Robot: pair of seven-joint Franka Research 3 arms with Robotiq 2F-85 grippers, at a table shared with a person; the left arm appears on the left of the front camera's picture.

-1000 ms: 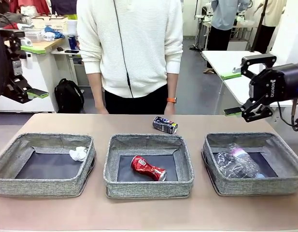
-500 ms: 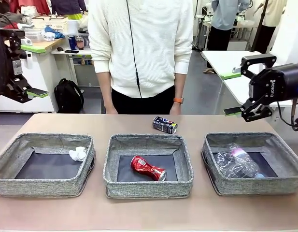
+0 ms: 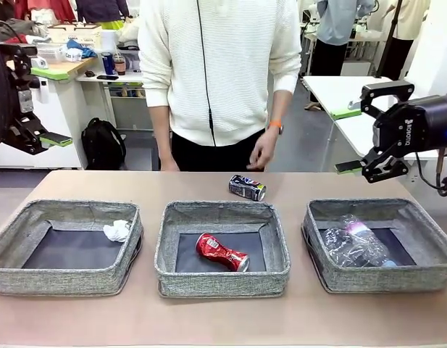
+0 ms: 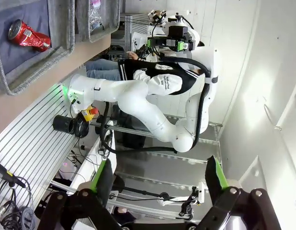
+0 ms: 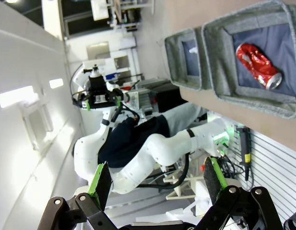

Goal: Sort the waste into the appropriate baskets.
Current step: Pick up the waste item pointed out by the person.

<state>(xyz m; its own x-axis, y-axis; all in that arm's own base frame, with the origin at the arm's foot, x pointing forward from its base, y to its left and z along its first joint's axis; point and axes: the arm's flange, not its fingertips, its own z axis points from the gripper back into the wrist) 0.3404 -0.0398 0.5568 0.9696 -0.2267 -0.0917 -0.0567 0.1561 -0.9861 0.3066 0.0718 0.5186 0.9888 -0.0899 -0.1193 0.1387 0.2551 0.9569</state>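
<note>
The right gripper (image 3: 362, 138) hangs wide open, holding nothing, above the far right of the table; the left gripper (image 4: 157, 179) is also spread wide and empty, raised off the left edge. Below the right one, the right basket (image 3: 419, 275) holds the clear plastic bottle (image 3: 356, 243). The middle basket (image 3: 223, 275) holds the red can (image 3: 222, 252), the left basket (image 3: 64, 279) the white tissue wad (image 3: 118, 230). The dark blue-black can (image 3: 248, 187) lies on the table just beyond the middle basket, under the person's hand (image 3: 263, 148).
</note>
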